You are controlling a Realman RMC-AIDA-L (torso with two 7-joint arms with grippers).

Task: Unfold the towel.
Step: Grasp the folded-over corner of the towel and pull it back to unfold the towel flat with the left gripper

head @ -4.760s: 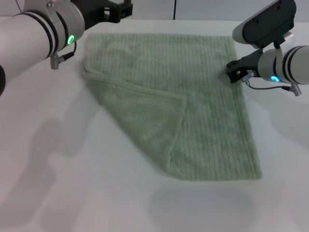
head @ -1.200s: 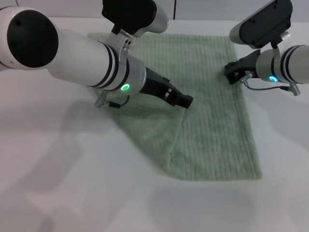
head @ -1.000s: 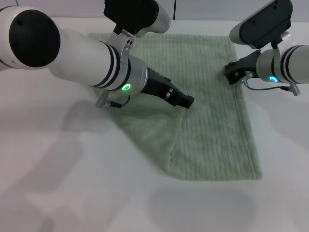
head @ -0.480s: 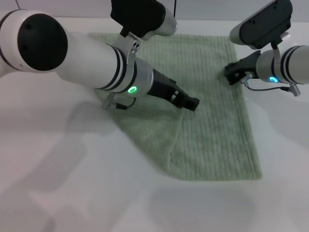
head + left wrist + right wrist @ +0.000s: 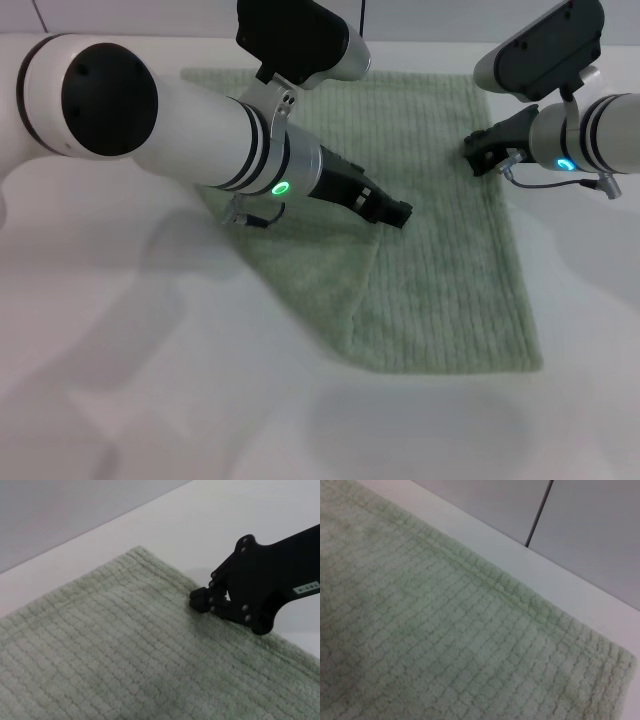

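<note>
The towel [image 5: 450,280], pale green and ribbed, lies flat on the white table [image 5: 120,400]. Its near-left part is folded over as a triangular flap [image 5: 310,270] whose corner points to the towel's middle. My left arm reaches across the towel from the left, and my left gripper [image 5: 398,213] sits right at that flap corner. My right gripper [image 5: 478,152] rests at the towel's right edge near the far corner. In the left wrist view, this right gripper [image 5: 199,599] shows its black fingers together on the towel [image 5: 100,655] hem. The right wrist view shows the towel [image 5: 445,630] and its hem, with the white table and grey wall beyond.
Bare white table surrounds the towel on the left, the right and the near side. A grey panelled wall [image 5: 495,510] rises behind the table's far edge, close to the towel's far hem.
My left arm has swung in from the far left over the towel and, in the last second, crept slightly right to the flap corner. The right arm and towel have not moved.
</note>
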